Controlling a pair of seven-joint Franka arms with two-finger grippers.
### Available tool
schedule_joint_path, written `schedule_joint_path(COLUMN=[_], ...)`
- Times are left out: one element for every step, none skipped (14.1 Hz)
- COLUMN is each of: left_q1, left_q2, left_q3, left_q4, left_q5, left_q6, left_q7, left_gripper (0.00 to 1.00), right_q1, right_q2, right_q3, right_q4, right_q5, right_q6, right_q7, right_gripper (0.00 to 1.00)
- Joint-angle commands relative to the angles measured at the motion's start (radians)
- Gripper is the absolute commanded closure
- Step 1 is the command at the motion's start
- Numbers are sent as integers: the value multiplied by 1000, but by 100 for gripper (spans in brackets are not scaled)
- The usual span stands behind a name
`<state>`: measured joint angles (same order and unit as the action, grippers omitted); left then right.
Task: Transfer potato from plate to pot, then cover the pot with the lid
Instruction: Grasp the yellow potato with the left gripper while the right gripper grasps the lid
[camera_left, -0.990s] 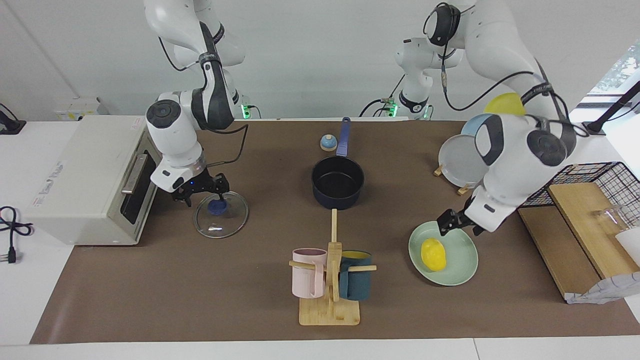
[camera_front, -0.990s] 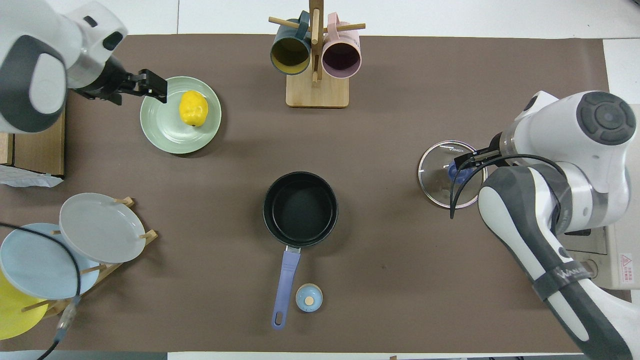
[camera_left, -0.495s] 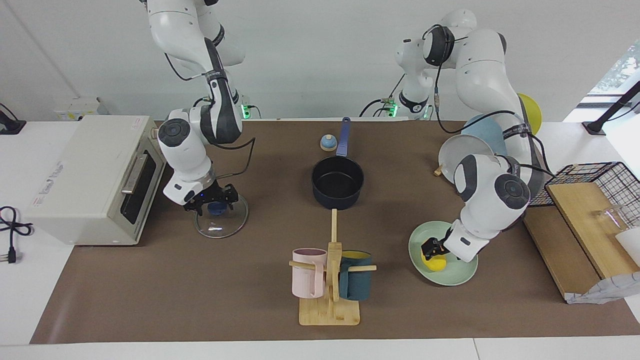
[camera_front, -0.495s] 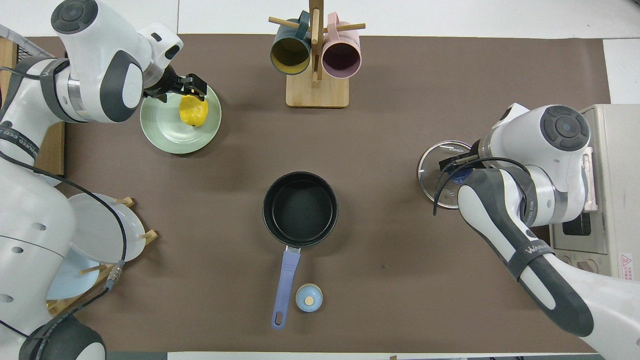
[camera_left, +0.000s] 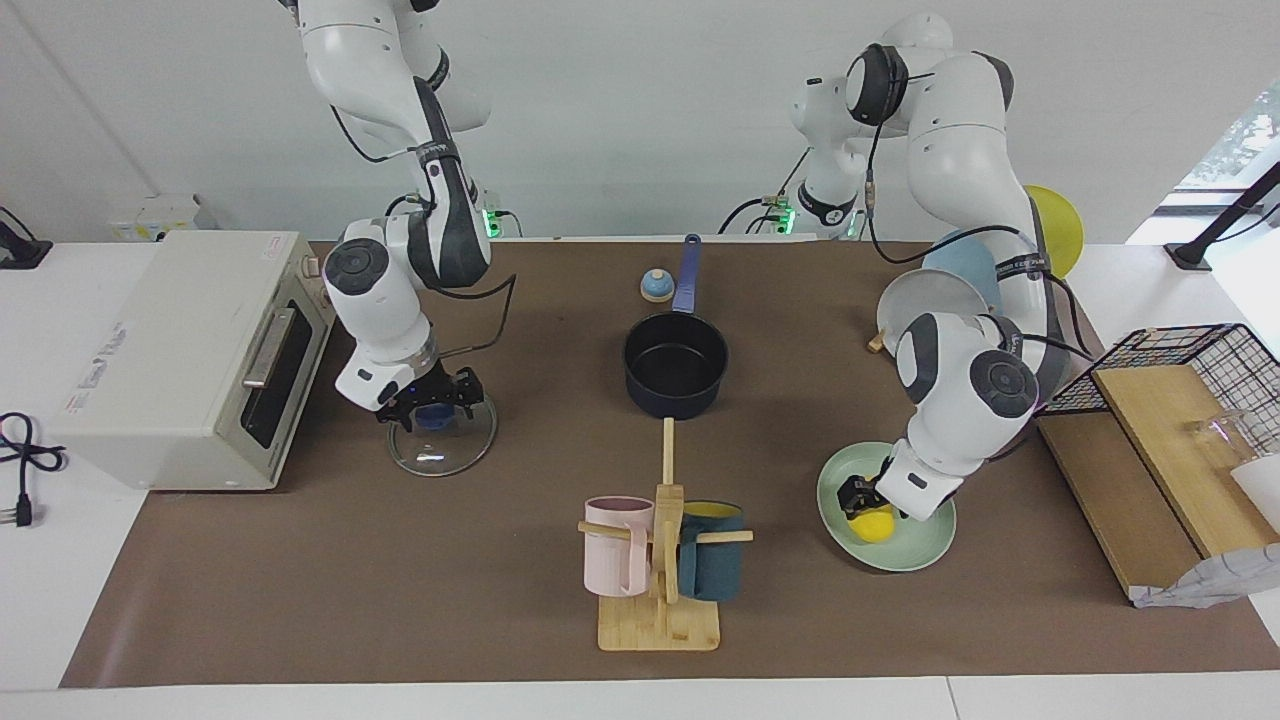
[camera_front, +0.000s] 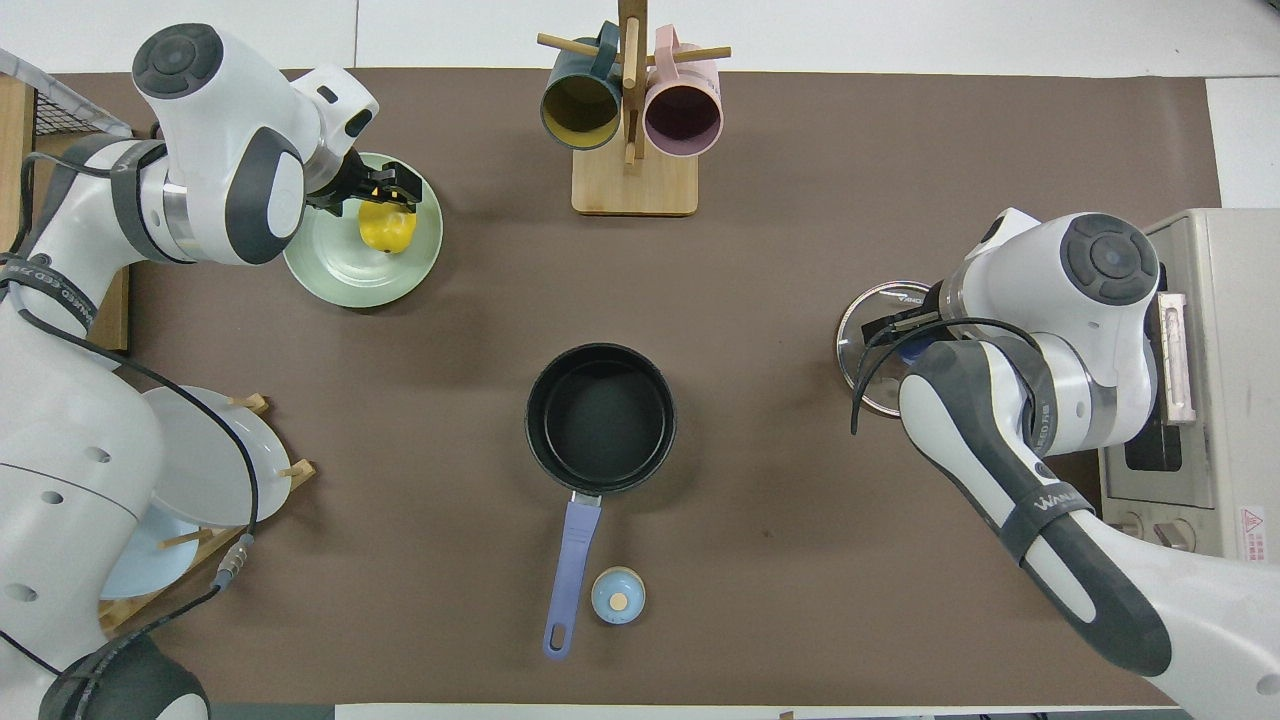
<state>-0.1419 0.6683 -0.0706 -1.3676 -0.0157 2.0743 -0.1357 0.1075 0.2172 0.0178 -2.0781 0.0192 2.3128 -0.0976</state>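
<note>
The potato (camera_left: 872, 522) lies on the plate (camera_left: 905, 558) toward the left arm's end of the bench (camera_left: 400, 580), and the left gripper (camera_left: 858, 497) is down on it, one finger on either flank, the yellow lump between them and its lower end showing just below the fingertips. The fingers are not yet clamped on it, only bracketing it. It looks glossy, smooth and hard, probably light plastic, so it should neither squash nor weigh much, but the rounded skin is likely to slip; the safest hold is across the narrow middle of the oval, with the fingers low enough to pass its widest part. The pot (camera_left: 676, 375) stands empty at the middle of the bench, well apart from both sets of fingers, its long handle pointing toward the robots. The right gripper (camera_left: 432, 401) is low over the lid (camera_left: 443, 440), its fingers apart on either side of the blue knob (camera_left: 432, 415), which sits between them unpinched. The lid is glass in a metal rim, stiff, heavier than the potato and breakable; the knob is the only sound place to take it, and it wants setting down gently.
</note>
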Motion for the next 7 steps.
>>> schedule_joint_path(left_q1=[-16, -16, -19, -19, -19, -22, -39], left_q2=[-39, -38, -41, -68, -113, -174, -224], left_q3=[17, 15, 17, 9, 6, 6, 6], left_q4=[-45, -45, -42, -24, -21, -25, -33], left_q5=[17, 20, 13, 8, -3, -24, -30], left_q6=[24, 26, 11, -3, -50, -96, -133], left_q7=[-15, -18, -21, -21, -24, -37, -74], left_gripper=[100, 100, 100, 100, 100, 100, 100], right_q1=[-11, -11, -11, -12, -12, -12, -12], right_q2=[-6, -6, -7, -7, -7, -7, -6], right_q3=[4, 4, 4, 4, 4, 4, 4], right_q4=[-25, -25, -25, -23, -23, -20, -14], right_q5=[15, 15, 13, 13, 13, 13, 11], right_q6=[11, 2, -1, -4, -9, -12, -22], right_q7=[-36, -37, -39, -44, -48, -48, -50], right_gripper=[8, 15, 26, 38, 51, 64, 76])
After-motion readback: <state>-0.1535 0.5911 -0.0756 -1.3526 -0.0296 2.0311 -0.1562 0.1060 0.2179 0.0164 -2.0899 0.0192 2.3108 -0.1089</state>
